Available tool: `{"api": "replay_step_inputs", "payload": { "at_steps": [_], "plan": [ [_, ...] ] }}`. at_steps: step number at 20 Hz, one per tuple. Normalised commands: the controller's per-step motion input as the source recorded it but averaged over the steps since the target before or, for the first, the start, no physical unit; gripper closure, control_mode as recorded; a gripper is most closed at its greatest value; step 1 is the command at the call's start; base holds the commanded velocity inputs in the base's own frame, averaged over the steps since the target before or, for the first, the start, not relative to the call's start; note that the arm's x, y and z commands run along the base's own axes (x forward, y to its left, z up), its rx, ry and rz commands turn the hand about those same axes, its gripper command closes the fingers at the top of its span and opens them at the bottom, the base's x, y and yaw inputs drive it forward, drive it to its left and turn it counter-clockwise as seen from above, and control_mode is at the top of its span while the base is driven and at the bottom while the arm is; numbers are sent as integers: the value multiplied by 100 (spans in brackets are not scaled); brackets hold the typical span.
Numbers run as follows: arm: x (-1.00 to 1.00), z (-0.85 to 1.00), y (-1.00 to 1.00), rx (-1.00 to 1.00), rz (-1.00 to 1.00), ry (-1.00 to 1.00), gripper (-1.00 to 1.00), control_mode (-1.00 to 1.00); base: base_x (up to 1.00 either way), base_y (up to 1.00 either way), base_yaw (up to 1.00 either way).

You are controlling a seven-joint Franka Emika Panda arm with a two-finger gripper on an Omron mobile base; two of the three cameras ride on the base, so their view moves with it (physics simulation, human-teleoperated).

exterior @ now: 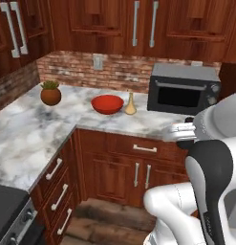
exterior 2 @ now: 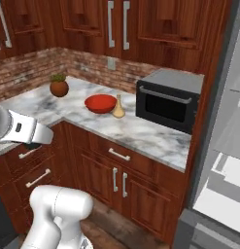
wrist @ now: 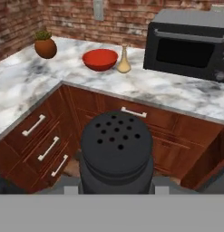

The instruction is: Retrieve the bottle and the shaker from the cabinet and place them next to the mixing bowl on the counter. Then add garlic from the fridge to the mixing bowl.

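The black shaker with its holed top sits close in the hand view, and my gripper is shut on it. It hides the fingertips. I hold it in the air in front of the counter, well short of the edge. Far back on the marble stands the red mixing bowl. The tan bottle stands upright just right of it. The fridge stands open at the right, its white inside showing. The cabinet and the garlic are out of view.
A black microwave stands on the counter to the right of the bottle. A brown pot with a green plant sits in the left corner. Wooden drawers and doors with silver handles run below the marble.
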Motion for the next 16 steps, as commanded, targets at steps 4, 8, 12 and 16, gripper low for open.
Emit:
{"api": "replay_step_inputs", "payload": {
  "at_steps": [4, 8, 12, 16],
  "plan": [
    [0, 0, 0, 0, 0, 0, 100, 100, 100, 40, -25],
    [0, 0, 0, 0, 0, 0, 100, 100, 100, 38, -28],
    [0, 0, 0, 0, 0, 0, 100, 100, 82, 9, -31],
    [0, 0, 0, 0, 0, 0, 100, 100, 51, 9, -18]
  ]
}}
